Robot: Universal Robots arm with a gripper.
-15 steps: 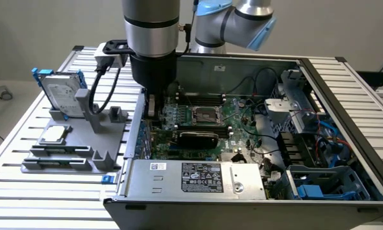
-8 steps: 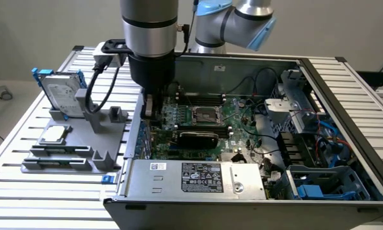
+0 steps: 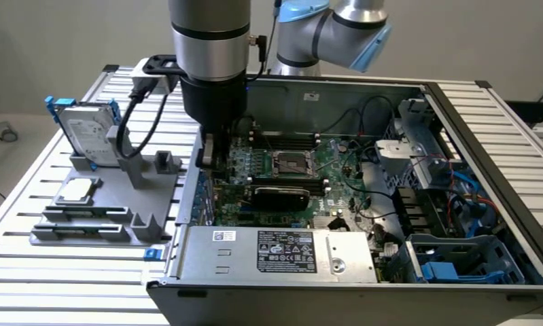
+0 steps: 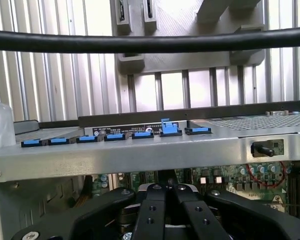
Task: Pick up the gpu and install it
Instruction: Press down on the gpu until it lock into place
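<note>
Inside the open computer case (image 3: 488, 136), the gpu (image 3: 281, 196) sits on the green motherboard (image 3: 335, 170), just below the square processor socket (image 3: 289, 163) in the exterior view, its black shroud facing up. Nearby, the end effector (image 3: 212, 159) hangs over the case wall on the exterior view's left, fingers closed together and holding nothing; in the wrist view its black fingers (image 4: 150, 210) meet above the board. On the slatted tabletop (image 3: 54, 272) beside the case stands a grey holder (image 3: 99, 210) carrying a silver hard drive (image 3: 88, 132) with a blue frame and a small square chip (image 3: 79, 191).
</note>
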